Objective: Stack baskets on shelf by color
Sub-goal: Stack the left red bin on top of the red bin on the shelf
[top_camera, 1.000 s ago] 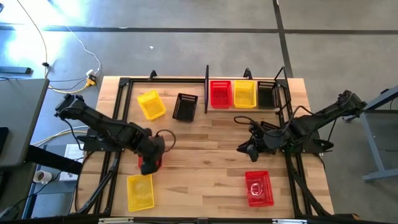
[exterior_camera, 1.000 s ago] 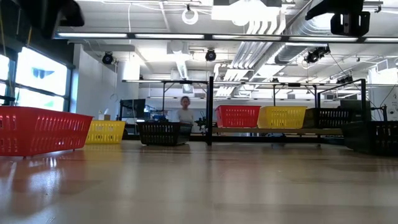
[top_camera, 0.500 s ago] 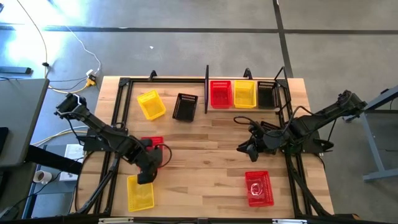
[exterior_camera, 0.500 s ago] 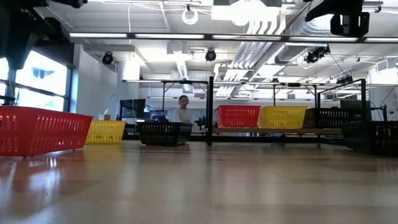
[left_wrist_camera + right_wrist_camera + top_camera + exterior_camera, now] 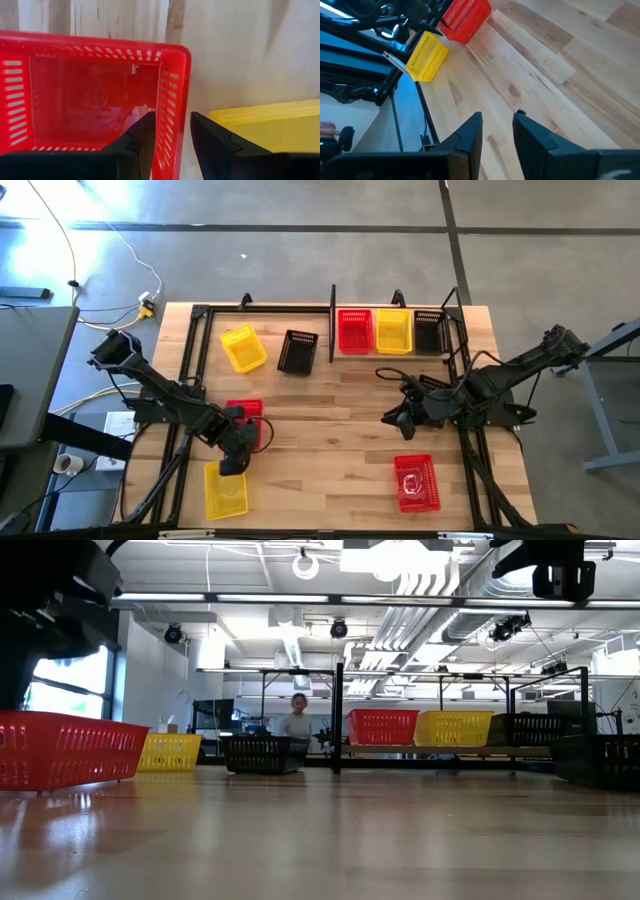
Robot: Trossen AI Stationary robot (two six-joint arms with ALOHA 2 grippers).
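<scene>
A red basket [image 5: 246, 416] stands on its base on the table's left half. My left gripper [image 5: 234, 456] points down at its near end, open, with one finger inside the basket [image 5: 142, 137] and one outside, and the basket's side wall [image 5: 172, 120] runs between them. A yellow basket [image 5: 225, 490] lies just nearer, at the near left. My right gripper [image 5: 392, 418] hangs open and empty over the table's right half. On the shelf [image 5: 332, 330] stand a red [image 5: 354, 330], a yellow [image 5: 393, 330] and a black basket [image 5: 428, 332].
A yellow basket [image 5: 243, 347] and a black basket [image 5: 297, 351] sit on the table left of the shelf. Another red basket [image 5: 416, 482] lies at the near right. Bare wood stretches across the table's middle. A person [image 5: 296, 720] shows in the room beyond.
My left gripper has sunk and drifted toward the table's near left, coming down at the red basket's near end so that more of the basket shows from above. The baskets have stayed where they were.
</scene>
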